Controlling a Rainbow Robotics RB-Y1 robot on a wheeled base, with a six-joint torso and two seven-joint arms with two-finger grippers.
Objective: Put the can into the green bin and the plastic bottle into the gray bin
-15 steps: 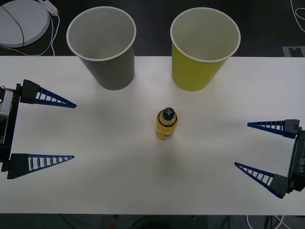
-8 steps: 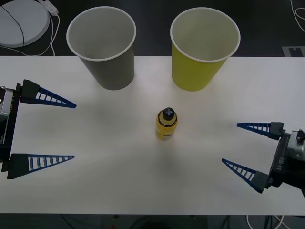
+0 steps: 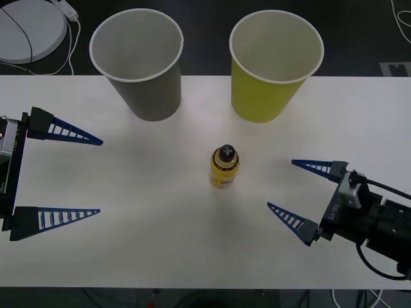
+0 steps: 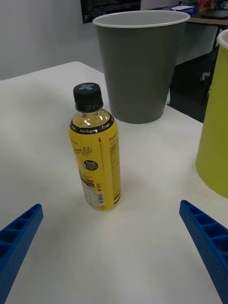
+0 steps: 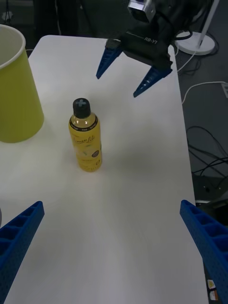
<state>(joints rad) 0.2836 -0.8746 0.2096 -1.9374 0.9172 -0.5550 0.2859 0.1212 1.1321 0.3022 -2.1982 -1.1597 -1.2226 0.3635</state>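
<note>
1. Plastic bottle: upright near the middle of the white bench, black cap on top, yellow label below a dark neck band; free of both grippers.
2. Gray bin: upright at the far edge of the bench, left of center, open mouth up, white inside.
3. Green bin: upright at the far edge, right of the gray bin, apart from it; open mouth up, white inside.
4. Bottle nearer than both bins, roughly opposite the gap between them, touching neither.
5. Right gripper: over the bench to the right of the bottle and slightly nearer, blue ribbed fingers spread wide and pointed left toward the bottle, nothing between them; tips close to the bottle but clear of it.
6. From the right wrist view: bottle standing between the two spread fingertips and farther off, gray bin behind it, green bin at one edge.
7. Left gripper: at the left edge of the bench, fingers spread wide, pointed right, empty, well apart from the bottle.
8. From the left wrist view: bottle upright on the bench, right gripper beyond it, green bin off to one side.
9. Round white disc with a cable beyond the far left corner of the bench.
</note>
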